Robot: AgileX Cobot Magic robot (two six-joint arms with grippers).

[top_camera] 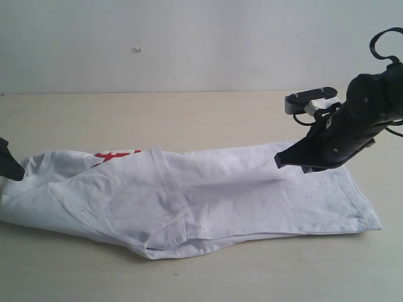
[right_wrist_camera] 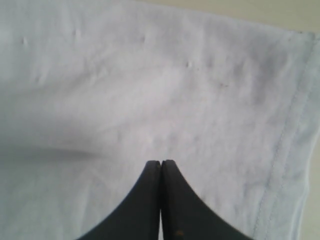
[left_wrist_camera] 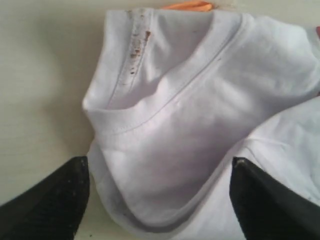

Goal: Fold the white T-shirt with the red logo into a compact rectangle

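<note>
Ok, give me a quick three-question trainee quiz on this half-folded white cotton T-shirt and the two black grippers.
1. True or false: the right gripper is shut.
2. Which part of the white cotton T-shirt lies between the open fingers of the left gripper? A bottom hem, B ribbed collar, C chest pocket.
3. Fill in: the small neck tag is ___.
Key: 1 true; 2 B; 3 orange.

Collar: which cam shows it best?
Left wrist view: the ribbed collar fills the frame, orange tag beside it. Exterior view shows nearly the whole T-shirt, its left end bunched; right wrist view, only plain fabric and hem.
</note>
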